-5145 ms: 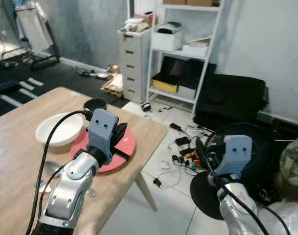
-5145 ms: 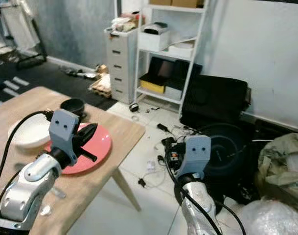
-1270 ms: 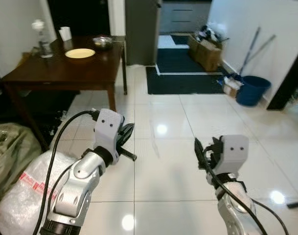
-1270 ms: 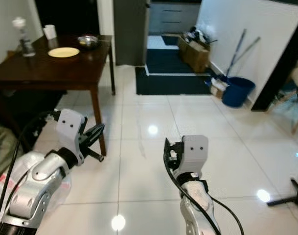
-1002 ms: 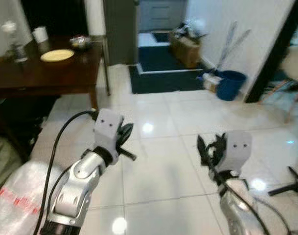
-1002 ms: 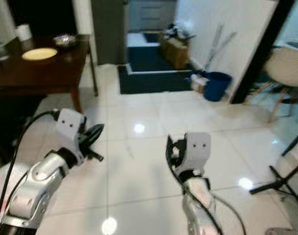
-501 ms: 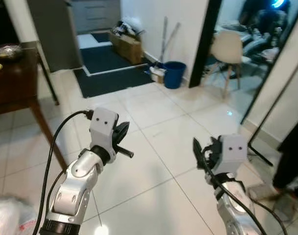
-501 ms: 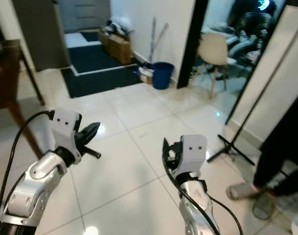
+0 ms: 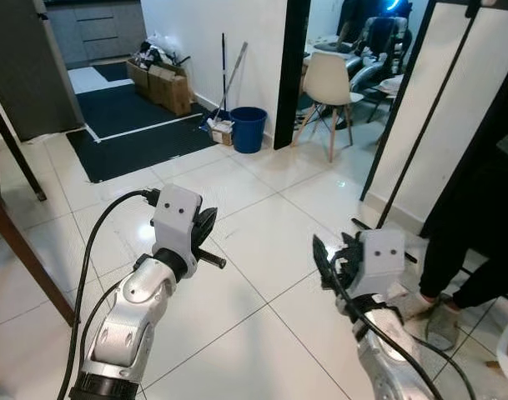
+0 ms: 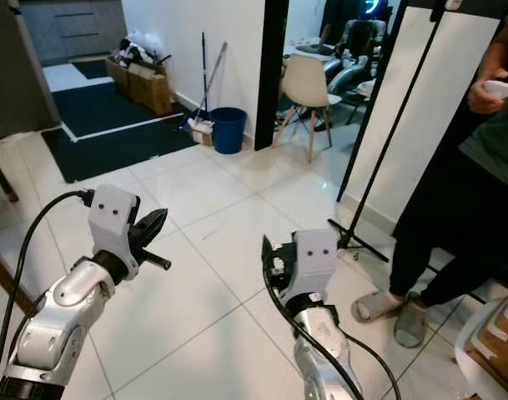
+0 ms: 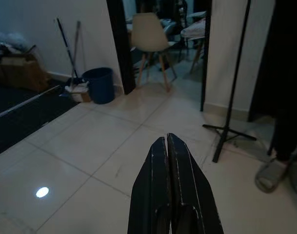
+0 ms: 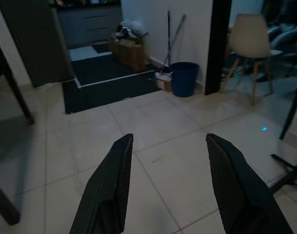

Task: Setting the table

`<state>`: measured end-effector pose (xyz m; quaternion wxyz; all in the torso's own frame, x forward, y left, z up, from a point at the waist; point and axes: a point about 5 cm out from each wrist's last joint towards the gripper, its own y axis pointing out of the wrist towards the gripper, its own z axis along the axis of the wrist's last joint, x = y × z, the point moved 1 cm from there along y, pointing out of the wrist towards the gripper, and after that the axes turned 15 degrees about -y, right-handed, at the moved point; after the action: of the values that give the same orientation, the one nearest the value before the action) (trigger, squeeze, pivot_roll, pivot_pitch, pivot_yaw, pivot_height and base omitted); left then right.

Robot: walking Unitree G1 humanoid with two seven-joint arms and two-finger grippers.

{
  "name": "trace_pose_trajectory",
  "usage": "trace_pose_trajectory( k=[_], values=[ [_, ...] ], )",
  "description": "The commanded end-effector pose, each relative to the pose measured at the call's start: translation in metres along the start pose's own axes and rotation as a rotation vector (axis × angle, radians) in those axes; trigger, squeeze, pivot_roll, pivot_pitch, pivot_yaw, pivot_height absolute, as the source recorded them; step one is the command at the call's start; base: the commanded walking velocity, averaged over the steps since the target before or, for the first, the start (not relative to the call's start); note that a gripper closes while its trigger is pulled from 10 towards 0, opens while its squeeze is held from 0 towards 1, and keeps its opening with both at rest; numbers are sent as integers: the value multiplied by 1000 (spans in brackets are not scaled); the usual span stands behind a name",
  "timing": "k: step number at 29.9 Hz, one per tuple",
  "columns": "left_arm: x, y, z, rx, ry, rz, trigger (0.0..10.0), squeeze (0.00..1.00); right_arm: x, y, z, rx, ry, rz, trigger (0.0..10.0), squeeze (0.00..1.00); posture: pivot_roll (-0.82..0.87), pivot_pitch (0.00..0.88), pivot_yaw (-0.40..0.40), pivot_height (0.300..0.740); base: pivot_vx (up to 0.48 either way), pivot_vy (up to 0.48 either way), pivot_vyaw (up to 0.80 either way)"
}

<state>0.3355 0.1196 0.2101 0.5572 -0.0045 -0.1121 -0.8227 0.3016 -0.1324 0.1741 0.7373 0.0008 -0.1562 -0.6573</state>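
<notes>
No tableware lies in view. My left gripper (image 9: 208,223) is held out over the white tiled floor (image 9: 262,225), and its two black fingers (image 11: 158,185) are pressed together with nothing between them. My right gripper (image 9: 329,265) is raised at the lower right, open, with its fingers (image 12: 111,195) spread wide and holding nothing. A dark wooden table leg (image 9: 24,262) slants in at the left edge.
A person (image 10: 466,192) in dark clothes and slippers stands close at the right, a hand holding something white (image 10: 495,87). A black stand pole (image 10: 379,158) rises before them. Farther off are a white chair (image 9: 329,79), a blue bucket (image 9: 251,129), cardboard boxes (image 9: 163,79) and a dark mat (image 9: 124,142).
The whole view has swung to the right: the dark table has slid off to the left, and the doorway, chair and person have come in. Both grippers keep their pose.
</notes>
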Motion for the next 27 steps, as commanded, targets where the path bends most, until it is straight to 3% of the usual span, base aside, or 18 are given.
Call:
trace_pose_trajectory(
  k=[1,18,20,24,27],
  values=[
    [0,0,-2,-1,5,-1,10000,0,1,-2,-1,0,-3,-2,10000,0,10,37,87,740,480,0,0],
    [3,-4,-8,-17,2,-21,10000,0,-10,0,0,10,-34,39,10000,0,15,44,82,740,480,0,0],
    [2,-8,-12,-40,-14,-25,10000,0,-10,0,1,12,-44,37,10000,0,23,53,78,740,480,0,0],
    [-7,-29,-39,-137,-63,30,10000,0,-1,0,-5,-2,-108,20,10000,0,44,86,51,740,480,0,0],
    [-9,-33,-46,-155,-62,51,10000,0,1,1,-6,-5,-114,21,10000,0,44,91,42,740,480,0,0]
  ],
)
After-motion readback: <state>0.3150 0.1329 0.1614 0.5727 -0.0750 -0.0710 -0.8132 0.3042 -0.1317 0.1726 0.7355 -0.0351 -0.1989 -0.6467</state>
